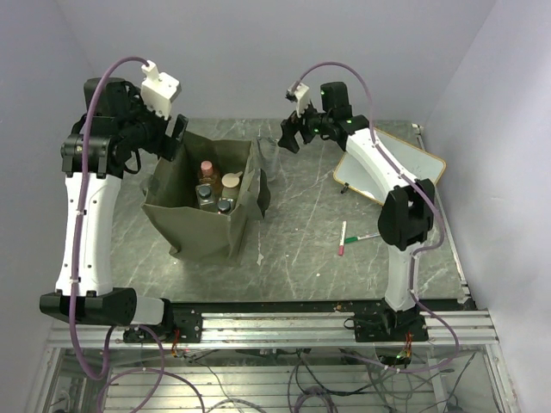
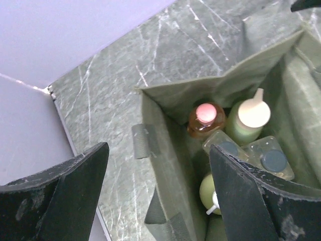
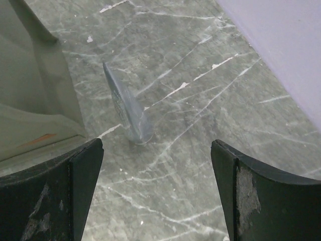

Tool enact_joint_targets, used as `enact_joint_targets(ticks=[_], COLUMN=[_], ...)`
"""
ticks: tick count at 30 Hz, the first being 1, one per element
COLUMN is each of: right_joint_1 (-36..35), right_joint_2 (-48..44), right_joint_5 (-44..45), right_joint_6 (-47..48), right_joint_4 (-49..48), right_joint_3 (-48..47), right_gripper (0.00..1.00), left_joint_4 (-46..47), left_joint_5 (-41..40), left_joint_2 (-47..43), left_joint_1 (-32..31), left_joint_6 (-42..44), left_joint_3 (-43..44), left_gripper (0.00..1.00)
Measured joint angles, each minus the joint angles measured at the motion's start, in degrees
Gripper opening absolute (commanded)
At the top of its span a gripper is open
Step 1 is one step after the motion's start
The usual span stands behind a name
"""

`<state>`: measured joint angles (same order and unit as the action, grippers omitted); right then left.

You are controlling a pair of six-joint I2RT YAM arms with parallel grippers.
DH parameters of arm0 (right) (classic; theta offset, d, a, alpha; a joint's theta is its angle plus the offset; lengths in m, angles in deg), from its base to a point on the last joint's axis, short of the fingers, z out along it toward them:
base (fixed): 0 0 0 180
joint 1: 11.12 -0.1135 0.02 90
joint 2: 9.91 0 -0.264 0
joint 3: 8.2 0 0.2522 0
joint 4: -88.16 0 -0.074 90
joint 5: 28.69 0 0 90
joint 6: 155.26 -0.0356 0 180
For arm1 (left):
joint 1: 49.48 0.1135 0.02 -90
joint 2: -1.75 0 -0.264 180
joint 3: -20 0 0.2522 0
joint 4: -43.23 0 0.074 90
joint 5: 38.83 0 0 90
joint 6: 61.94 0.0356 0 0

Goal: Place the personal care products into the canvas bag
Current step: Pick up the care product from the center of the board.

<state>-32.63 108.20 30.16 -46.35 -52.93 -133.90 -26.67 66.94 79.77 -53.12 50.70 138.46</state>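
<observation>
- left jaws: released and empty, hanging above the far left rim of the bag [image 1: 198, 232].
- right jaws: released and empty, above a clear tube [image 3: 128, 108] on the table [image 1: 301, 267], just beside the bag's far right corner.
- bag: upright on the table's left half, holding an amber bottle [image 2: 204, 120], a pale green bottle [image 2: 248, 120] and clear bottles [image 2: 266, 158].
- whiteboard [image 1: 426, 163]: at the far right corner.
</observation>
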Motion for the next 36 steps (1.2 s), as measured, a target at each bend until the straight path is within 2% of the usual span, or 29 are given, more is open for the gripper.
enact_joint_targets(ticks=[6,10,16,27,36], right_joint_1=[-0.26,-0.59,-1.33,-3.3,-3.82], right_joint_2=[5.49,8.24,10.67,12.31,12.7], right_joint_5=[-1.7,-2.99,-5.77,-7.82,-8.07], right_joint_6=[0.68,1.38,1.68,1.25,1.79], right_joint_4=[-0.72,-0.87,-1.73,-3.1,-2.8], right_joint_3=[-3.15,-5.7,-8.02,-8.92,-9.62], right_gripper=[0.85,0.77,0.58,0.38,0.35], left_joint_4=[0.39,0.31,0.17,0.13,0.0], left_joint_5=[-1.64,-1.66,-1.64,-1.64,-1.25], left_joint_2=[1.14,1.6,1.6,1.88,1.95], left_joint_1=[3.5,6.29,8.92,9.81,9.84], left_joint_6=[-1.18,-1.22,-0.98,0.31,0.5], left_joint_3=[0.87,0.9,0.87,0.79,-0.15], left_gripper=[0.91,0.9,0.9,0.89,0.89])
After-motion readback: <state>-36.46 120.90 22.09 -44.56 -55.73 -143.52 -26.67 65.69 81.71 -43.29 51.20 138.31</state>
